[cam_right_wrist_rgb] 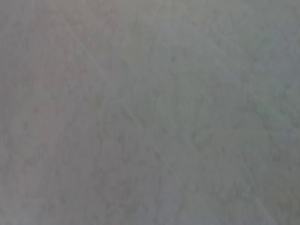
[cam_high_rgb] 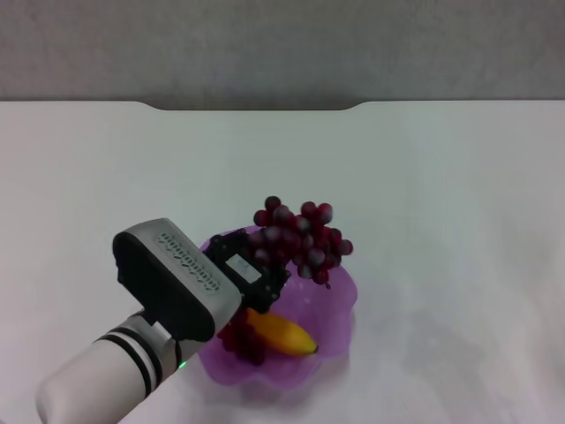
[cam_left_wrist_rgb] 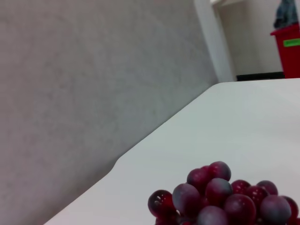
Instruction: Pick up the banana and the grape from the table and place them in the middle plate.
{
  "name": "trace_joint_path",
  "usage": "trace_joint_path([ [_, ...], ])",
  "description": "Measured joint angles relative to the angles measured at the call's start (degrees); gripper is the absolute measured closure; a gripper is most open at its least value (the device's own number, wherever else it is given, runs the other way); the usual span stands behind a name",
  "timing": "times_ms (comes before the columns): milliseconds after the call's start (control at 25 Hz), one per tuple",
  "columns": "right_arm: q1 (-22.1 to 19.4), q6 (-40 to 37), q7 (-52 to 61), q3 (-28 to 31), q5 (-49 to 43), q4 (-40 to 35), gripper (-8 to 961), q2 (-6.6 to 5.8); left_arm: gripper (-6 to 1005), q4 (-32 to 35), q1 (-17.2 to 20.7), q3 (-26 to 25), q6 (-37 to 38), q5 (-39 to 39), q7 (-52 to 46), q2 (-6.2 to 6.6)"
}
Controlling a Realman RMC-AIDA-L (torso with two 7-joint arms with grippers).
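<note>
The purple scalloped middle plate [cam_high_rgb: 341, 305] stands on the white table [cam_high_rgb: 441, 194] near its front. The yellow-orange banana [cam_high_rgb: 284, 335] lies inside the plate. My left gripper [cam_high_rgb: 263, 269] is over the plate, shut on a dark red grape bunch [cam_high_rgb: 300, 234]. One end of the bunch sticks out past the plate's far rim and another bunch lies below my wrist in the plate. The left wrist view shows the grapes [cam_left_wrist_rgb: 220, 197] close up, with the table beyond. My right gripper is out of view, and the right wrist view shows only a blank grey surface.
A dark notch [cam_high_rgb: 256, 106] cuts the table's far edge, with a grey wall behind it. The left wrist view shows a red bin [cam_left_wrist_rgb: 287, 49] far off beyond the table. My left arm's body [cam_high_rgb: 168, 283] covers the plate's near-left part.
</note>
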Motion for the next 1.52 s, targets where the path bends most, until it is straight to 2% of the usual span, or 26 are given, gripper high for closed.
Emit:
trace_joint_path([
  [120, 0.0, 0.0, 0.0, 0.0, 0.1, 0.3, 953, 0.0, 579, 1.6, -0.7, 0.3, 1.1, -2.4, 0.0, -0.04],
  [400, 0.0, 0.0, 0.1, 0.0, 0.2, 0.4, 954, 0.0, 583, 1.7, -0.5, -0.2, 1.3, -2.7, 0.0, 0.03],
  [640, 0.0, 0.0, 0.1, 0.0, 0.2, 0.3, 954, 0.0, 483, 1.4, -0.5, -0.3, 1.1, -4.7, 0.4, 0.07],
  [1080, 0.0, 0.0, 0.2, 0.0, 0.3, 0.3, 954, 0.0, 235, -0.4, 0.8, -0.8, 2.0, -4.7, 0.8, 0.23],
  [1160, 0.0, 0.0, 0.2, 0.0, 0.3, 0.4, 953, 0.0, 116, -1.9, 2.1, -0.9, 4.6, -4.4, 1.0, 0.36],
  [1280, 0.0, 0.0, 0.2, 0.0, 0.3, 0.4, 953, 0.0, 118, -2.9, 4.1, -0.7, 10.6, -4.3, 1.7, 0.38],
  [1520, 0.0, 0.0, 0.2, 0.2, 0.3, 0.5, 953, -0.06, 156, -2.2, 9.2, 1.5, 29.6, -3.0, 3.6, 0.52],
])
